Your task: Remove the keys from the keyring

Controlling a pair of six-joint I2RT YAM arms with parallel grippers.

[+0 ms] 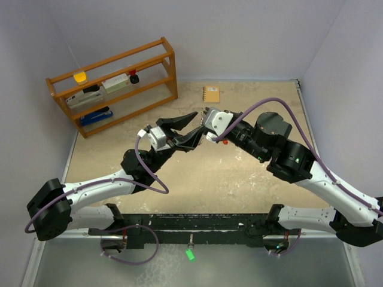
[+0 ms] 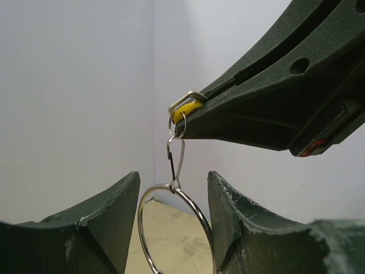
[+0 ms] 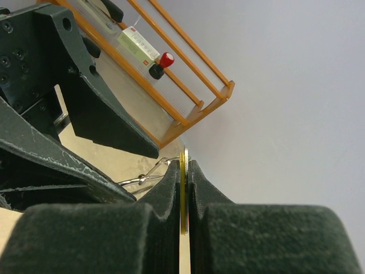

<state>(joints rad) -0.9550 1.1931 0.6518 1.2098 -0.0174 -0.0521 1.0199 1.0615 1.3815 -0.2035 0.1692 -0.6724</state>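
Both grippers meet in mid-air above the table's middle. My right gripper [image 1: 204, 124] is shut on a yellow-headed key [image 3: 183, 194], seen edge-on between its fingers, and also in the left wrist view [image 2: 187, 107]. A thin wire clip [image 2: 170, 158] hangs taut from that key down to the silver keyring [image 2: 196, 210]. My left gripper [image 2: 173, 174] stands below with its fingers partly closed. The ring spans most of the gap and lies near the right finger. The ring's lower part is out of view. No other keys show.
An orange wooden rack [image 1: 114, 84] with several small items stands at the far left. A small orange notebook [image 1: 210, 94] lies at the back of the table. Grey walls close in the table on three sides.
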